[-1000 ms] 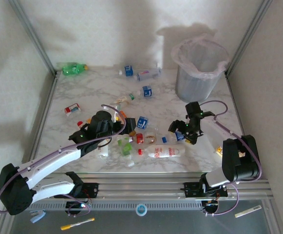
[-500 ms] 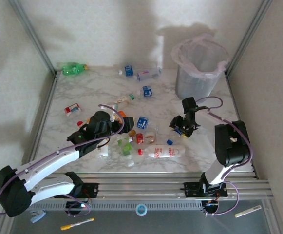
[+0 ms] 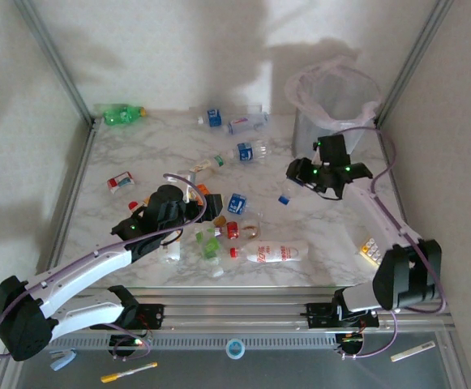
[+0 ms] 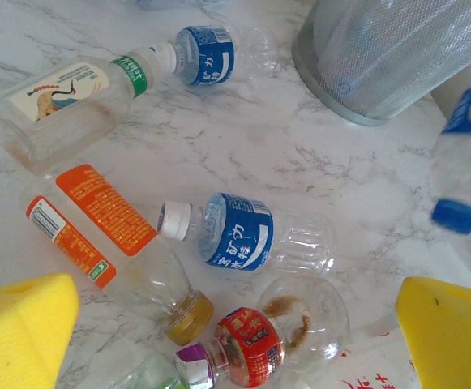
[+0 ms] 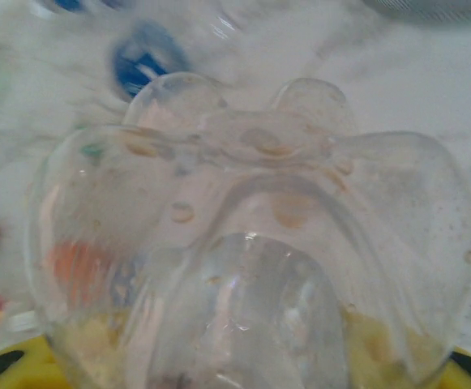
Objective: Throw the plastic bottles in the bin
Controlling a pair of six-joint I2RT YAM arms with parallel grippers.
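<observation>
Nearest us, our left gripper (image 3: 209, 209) hangs over the crowd of plastic bottles (image 3: 219, 235) in the middle of the marble table (image 3: 138, 154). Its yellow pads (image 4: 24, 324) are spread wide with nothing gripped. Under it lie an orange-label bottle (image 4: 97, 231), a blue-label bottle (image 4: 243, 235) and a small red-label bottle (image 4: 247, 348), the last two just beside each other. We judge the danger here to be a crowded grasp. Closing on one bottle could pinch its neighbour too, or nudge a round body so that it rolls away across the smooth top.

Farther off and to the right, our right gripper (image 3: 306, 173) is clamped on a clear bottle (image 5: 243, 243). It is gripped near its base, and the blue cap (image 3: 285, 198) dangles toward the near left. The bottle is in the air on the near-left side of the bin (image 3: 320, 142); we cannot tell its height against the rim.

That is our main worry. If we swing across too low, the dangling end may strike the grey wall or snag the loose bag (image 3: 332, 81), shoving or tipping the bin. Thin, slick plastic held by one end could also twist out before it is over the opening and land back on the table.

Farthest away, a green bottle (image 3: 122, 115) at the far left and others along the far edge lie untouched.
</observation>
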